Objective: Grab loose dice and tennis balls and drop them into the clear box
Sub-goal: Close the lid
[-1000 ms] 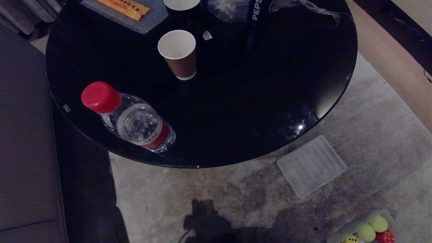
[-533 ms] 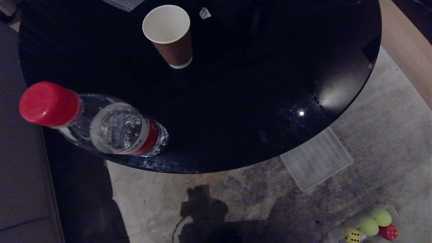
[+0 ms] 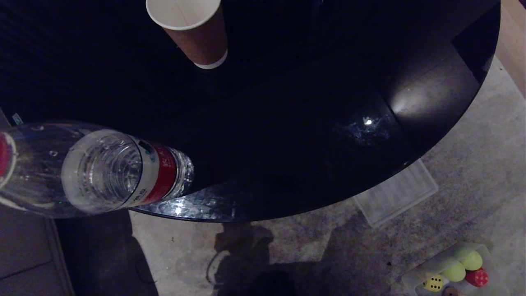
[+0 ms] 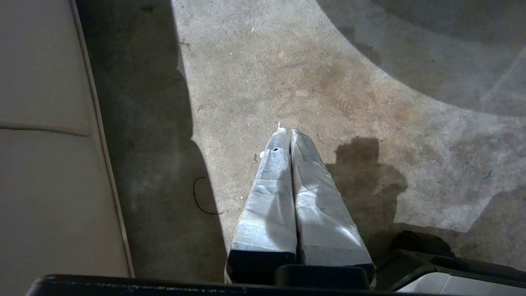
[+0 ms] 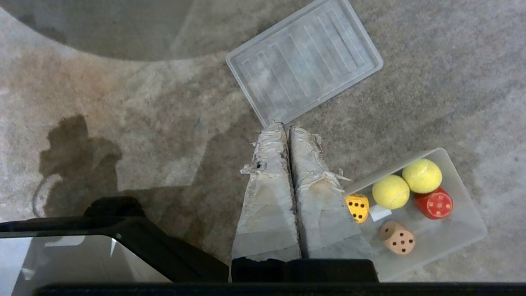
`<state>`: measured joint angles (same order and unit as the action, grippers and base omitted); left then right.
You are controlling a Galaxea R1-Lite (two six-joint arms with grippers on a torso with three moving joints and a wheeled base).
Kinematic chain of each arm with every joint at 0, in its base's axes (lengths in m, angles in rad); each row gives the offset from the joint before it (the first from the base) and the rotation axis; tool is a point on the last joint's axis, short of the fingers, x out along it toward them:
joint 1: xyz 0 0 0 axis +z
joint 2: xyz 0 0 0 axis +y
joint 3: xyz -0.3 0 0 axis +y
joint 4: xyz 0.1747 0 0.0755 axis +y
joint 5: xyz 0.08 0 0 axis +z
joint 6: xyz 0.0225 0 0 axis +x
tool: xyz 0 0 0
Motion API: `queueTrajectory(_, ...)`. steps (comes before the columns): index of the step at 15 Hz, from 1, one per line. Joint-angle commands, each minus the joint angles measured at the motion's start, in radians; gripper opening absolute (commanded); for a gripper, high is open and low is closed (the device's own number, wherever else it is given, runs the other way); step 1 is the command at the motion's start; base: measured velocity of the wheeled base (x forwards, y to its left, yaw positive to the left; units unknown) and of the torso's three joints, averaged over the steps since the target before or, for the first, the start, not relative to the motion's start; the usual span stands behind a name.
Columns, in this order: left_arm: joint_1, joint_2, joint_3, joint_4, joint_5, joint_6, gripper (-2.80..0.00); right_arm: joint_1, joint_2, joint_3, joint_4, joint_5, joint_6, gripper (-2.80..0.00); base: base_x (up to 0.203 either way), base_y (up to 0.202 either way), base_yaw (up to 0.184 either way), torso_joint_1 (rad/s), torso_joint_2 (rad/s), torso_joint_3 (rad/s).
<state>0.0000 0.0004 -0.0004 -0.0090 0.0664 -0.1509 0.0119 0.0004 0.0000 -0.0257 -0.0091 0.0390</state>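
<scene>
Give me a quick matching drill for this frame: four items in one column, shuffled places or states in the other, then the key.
Things:
1. red die
2. ribbed lid
3. paper cup
4. right gripper

Places or states:
A. standing on the black table
B. lying flat on the carpet, outside the box
C. inside the clear box, next to a tennis ball
D. shut, holding nothing, above the carpet

Pairs: 1-C, 2-B, 3-A, 4-D

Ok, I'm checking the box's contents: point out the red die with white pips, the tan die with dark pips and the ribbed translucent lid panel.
red die (image 5: 433, 203): right wrist view, top face.
tan die (image 5: 397, 237): right wrist view, pipped face.
ribbed lid panel (image 5: 304, 68): right wrist view, ribbed centre.
</scene>
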Motion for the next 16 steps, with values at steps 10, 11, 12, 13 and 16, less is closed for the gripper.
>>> queueTrajectory(10,0.0,0.0,0.0,0.0,0.0,-0.001,-2.8,-0.007,0.204,-0.209,0.148,-0.004,0.0,-2.8,0.0,0.0,0.0,0.001,0.0,-0.006)
queueTrajectory(11,0.0,-0.002,0.0,0.0,0.001,-0.001,-2.8,-0.008,0.298,-0.253,0.163,-0.005,0.004,-2.8,0.0,0.0,0.0,0.0,0.0,0.0)
queueTrajectory(12,0.0,0.0,0.0,0.0,0.001,-0.001,-2.8,-0.01,0.401,-0.291,0.168,-0.006,0.008,-2.8,0.0,0.0,0.0,0.0,0.0,0.0)
queueTrajectory(13,0.0,-0.001,0.0,0.0,0.001,-0.001,-2.8,-0.014,0.498,-0.318,0.159,-0.009,0.012,-2.8,0.0,0.0,0.0,0.0,0.0,0.0)
queueTrajectory(16,0.0,0.0,0.0,0.0,0.001,-0.001,-2.8,-0.026,0.781,-0.352,0.051,-0.032,0.031,-2.8,0.0,0.0,0.0,0.0,0.0,0.0)
